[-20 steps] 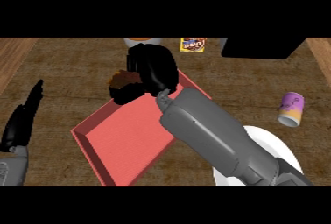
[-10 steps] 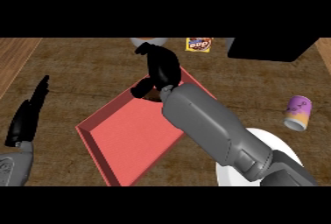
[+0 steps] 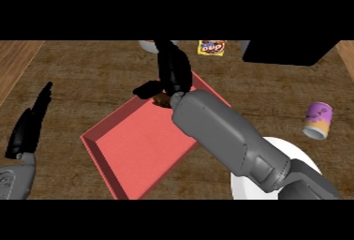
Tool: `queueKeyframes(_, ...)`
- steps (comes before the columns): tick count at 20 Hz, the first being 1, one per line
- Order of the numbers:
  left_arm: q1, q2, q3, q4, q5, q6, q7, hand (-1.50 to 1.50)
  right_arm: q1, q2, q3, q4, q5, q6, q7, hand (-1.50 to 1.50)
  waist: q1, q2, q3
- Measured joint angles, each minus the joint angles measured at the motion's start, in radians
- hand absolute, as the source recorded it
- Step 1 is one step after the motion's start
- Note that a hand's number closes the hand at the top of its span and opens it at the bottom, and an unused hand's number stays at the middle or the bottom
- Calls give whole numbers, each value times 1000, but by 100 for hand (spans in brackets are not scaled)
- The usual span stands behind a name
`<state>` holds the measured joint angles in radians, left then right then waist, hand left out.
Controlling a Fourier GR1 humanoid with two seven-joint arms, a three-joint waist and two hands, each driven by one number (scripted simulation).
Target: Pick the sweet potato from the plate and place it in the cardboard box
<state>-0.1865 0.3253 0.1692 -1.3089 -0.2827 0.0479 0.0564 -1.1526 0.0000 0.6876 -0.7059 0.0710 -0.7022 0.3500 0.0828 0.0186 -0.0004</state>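
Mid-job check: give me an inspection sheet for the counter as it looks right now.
Surface: brown counter, wooden strip at the left edge.
Job's things: red box lies open; sweet potato sits at its far corner under the right hand; white plate at lower right, mostly hidden by the forearm.
Clutter: purple can on its side; yellow packet; black block; white item at the far edge.
Hands: right hand over the potato, grip unclear; left hand resting open at left.
Cables: nothing seen.
Surroundings: nothing seen.
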Motion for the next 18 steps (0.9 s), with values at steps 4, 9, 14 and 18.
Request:
queueKeyframes(4,15,-7,7,-9,2,10,2,0,15,0,-58,-18,-63,-81,-102,-150,-19,-4,0)
queueKeyframes(9,31,3,30,-4,6,13,2,0,64,-20,-162,-57,-127,-65,-243,-150,-53,-11,1)
queueKeyframes(14,73,10,50,-33,13,13,2,0,200,-125,-222,-205,-158,3,-282,-150,-79,-20,1)
queueKeyframes(18,86,10,60,-16,11,17,-16,0,320,-234,-252,-343,-162,53,-264,-150,-92,-22,1)
